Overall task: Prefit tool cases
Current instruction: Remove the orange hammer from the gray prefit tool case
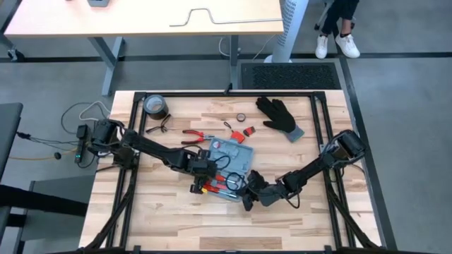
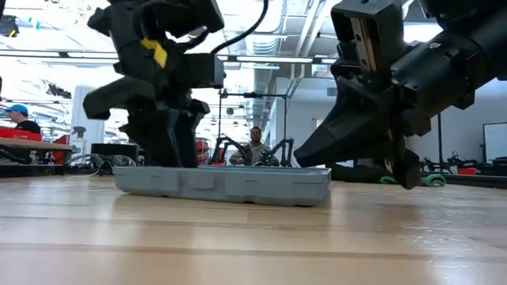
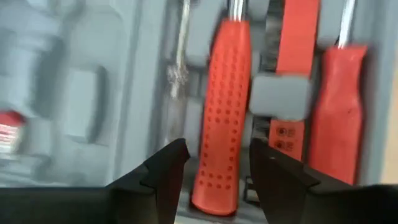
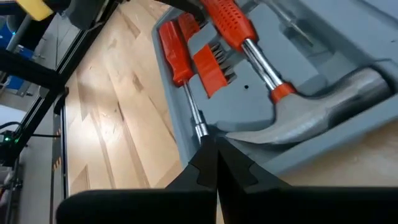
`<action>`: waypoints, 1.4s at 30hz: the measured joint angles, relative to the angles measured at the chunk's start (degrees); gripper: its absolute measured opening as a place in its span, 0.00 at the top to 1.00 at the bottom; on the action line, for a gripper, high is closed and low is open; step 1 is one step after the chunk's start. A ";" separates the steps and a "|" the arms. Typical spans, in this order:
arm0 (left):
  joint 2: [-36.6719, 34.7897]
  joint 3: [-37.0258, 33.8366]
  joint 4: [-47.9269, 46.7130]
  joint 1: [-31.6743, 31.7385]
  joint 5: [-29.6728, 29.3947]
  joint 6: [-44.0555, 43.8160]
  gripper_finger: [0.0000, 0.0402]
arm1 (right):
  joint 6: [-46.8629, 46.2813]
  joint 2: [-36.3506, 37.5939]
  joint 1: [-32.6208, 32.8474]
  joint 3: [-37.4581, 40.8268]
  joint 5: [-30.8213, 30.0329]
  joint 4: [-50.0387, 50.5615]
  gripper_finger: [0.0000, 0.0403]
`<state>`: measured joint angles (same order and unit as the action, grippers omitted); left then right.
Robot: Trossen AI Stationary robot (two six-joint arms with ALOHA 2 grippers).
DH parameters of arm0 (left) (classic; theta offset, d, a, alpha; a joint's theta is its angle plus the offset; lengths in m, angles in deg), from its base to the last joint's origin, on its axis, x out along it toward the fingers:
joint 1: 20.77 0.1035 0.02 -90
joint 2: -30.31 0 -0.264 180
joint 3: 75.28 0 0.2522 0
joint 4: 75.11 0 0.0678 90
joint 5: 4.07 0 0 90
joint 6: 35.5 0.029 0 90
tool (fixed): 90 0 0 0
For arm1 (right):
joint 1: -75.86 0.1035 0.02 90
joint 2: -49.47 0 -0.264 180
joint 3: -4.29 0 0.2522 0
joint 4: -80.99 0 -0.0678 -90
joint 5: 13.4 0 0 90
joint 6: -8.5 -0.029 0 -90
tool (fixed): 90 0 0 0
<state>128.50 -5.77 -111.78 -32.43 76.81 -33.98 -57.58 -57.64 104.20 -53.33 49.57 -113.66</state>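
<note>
Carefully now: at centre frame the left gripper [image 3: 214, 171] straddles the hammer's red handle [image 3: 221, 118], fingers parted and gripping nothing. Press it squarely into the tool case [image 1: 229, 166]. The right gripper [image 4: 216, 163], fingers closed and empty, steadies the case's near edge.

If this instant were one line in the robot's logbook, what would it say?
left hand: open, over red-handled hammer in tool case | right hand: shut, at case edge by screwdriver

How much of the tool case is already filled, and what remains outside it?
Done: the tool case already holds a hammer and red-handled tools. In hand: the left pincer, open, straddles one red handle; the right pincer, shut, sits at the case's edge. Left: red pliers and small red parts lie outside on the table.
</note>
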 joint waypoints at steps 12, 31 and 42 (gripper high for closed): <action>2.04 0.21 -0.17 -0.07 1.57 3.13 0.68 | 1.06 0.00 0.00 0.00 -0.04 -2.22 1.00; 8.20 0.58 1.95 -0.08 3.13 3.44 0.59 | 1.63 -0.02 -0.35 0.00 -0.02 -2.48 1.00; 8.20 0.39 4.10 -0.26 0.74 -2.60 0.81 | 1.61 -0.04 -0.20 0.00 0.00 -2.72 1.00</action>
<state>136.70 -5.38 -107.68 -32.69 77.55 -36.58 -55.97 -57.69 104.00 -53.33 49.57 -116.38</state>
